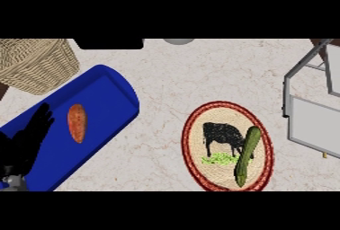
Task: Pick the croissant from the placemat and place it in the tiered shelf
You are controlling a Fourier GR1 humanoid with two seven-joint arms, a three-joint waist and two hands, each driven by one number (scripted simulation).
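On the pale worktop (199,67) an oval placemat (219,112) with a red rim and a black cow picture carries a long green vegetable (247,155), lying aslant along its right side. The grey tiered shelf (315,123) stands just right of the placemat. The left robot hand (26,139) rests at the lower left, fingers straight and slightly spread, over a blue tray (106,90) holding an orange vegetable (77,122); a wicker basket (36,63) sits beyond
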